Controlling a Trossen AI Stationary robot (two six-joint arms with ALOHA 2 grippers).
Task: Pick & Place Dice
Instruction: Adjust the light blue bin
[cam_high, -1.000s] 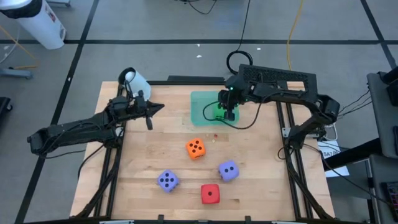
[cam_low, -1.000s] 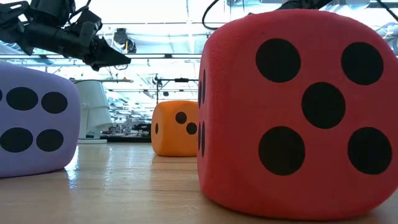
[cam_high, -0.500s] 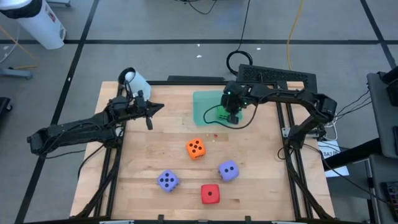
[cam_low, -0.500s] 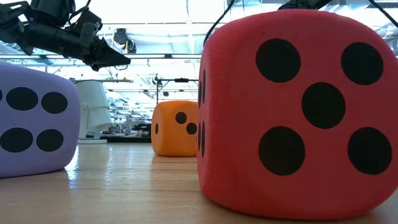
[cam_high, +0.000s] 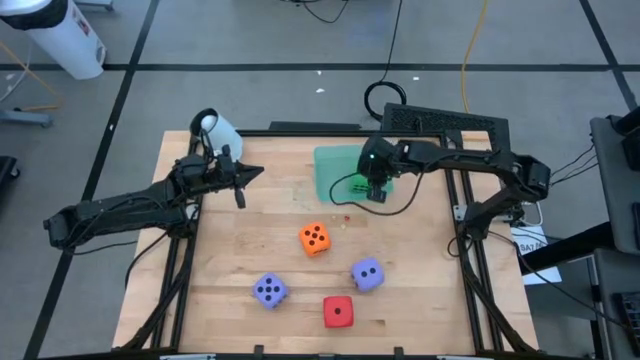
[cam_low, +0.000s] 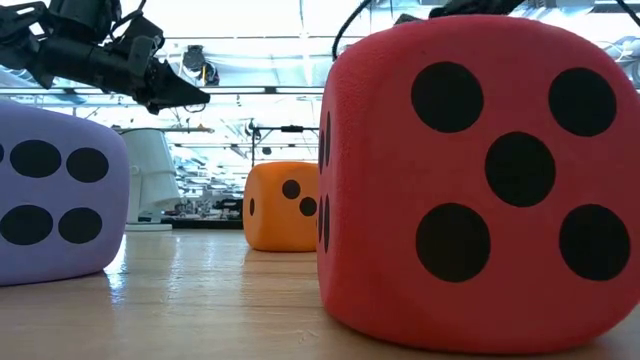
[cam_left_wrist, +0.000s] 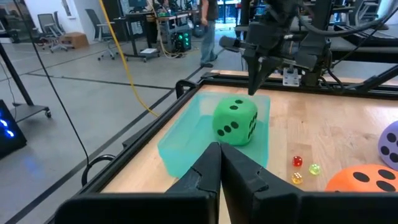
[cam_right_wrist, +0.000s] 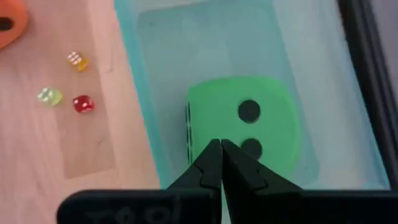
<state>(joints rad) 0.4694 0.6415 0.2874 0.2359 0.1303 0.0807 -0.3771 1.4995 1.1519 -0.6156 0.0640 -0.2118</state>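
A green die (cam_left_wrist: 235, 121) rests on its underside in the flat teal tray (cam_high: 335, 160) at the table's far middle. My right gripper (cam_left_wrist: 252, 90) is shut and slants down just over the die's right side. On the bare wood sit an orange die (cam_high: 314, 238), two purple dice (cam_high: 269, 290) (cam_high: 367, 273) and a red die (cam_high: 338, 311). My left gripper (cam_left_wrist: 219, 155) is shut and empty. It hovers level over the table's far left (cam_high: 250, 178), pointing at the tray. My right gripper's shut fingertips (cam_left_wrist: 251, 87) stand over the right side of the green die (cam_left_wrist: 245, 102), coming slanting down from the far right. I cannot tell whether they touch it. The die sits upright in the tray.
Three tiny dice, red, yellow and green (cam_right_wrist: 73, 102), lie on the wood near the tray's near edge. A white cylinder (cam_high: 215, 128) stands at the far left corner. A black cable (cam_high: 395, 203) loops below the right arm. A black panel (cam_high: 450, 122) lies along the far right edge.
My right gripper, still shut, has drifted a little toward the table's right and near edges over the tray and has tipped its wrist. My left arm has kept still.
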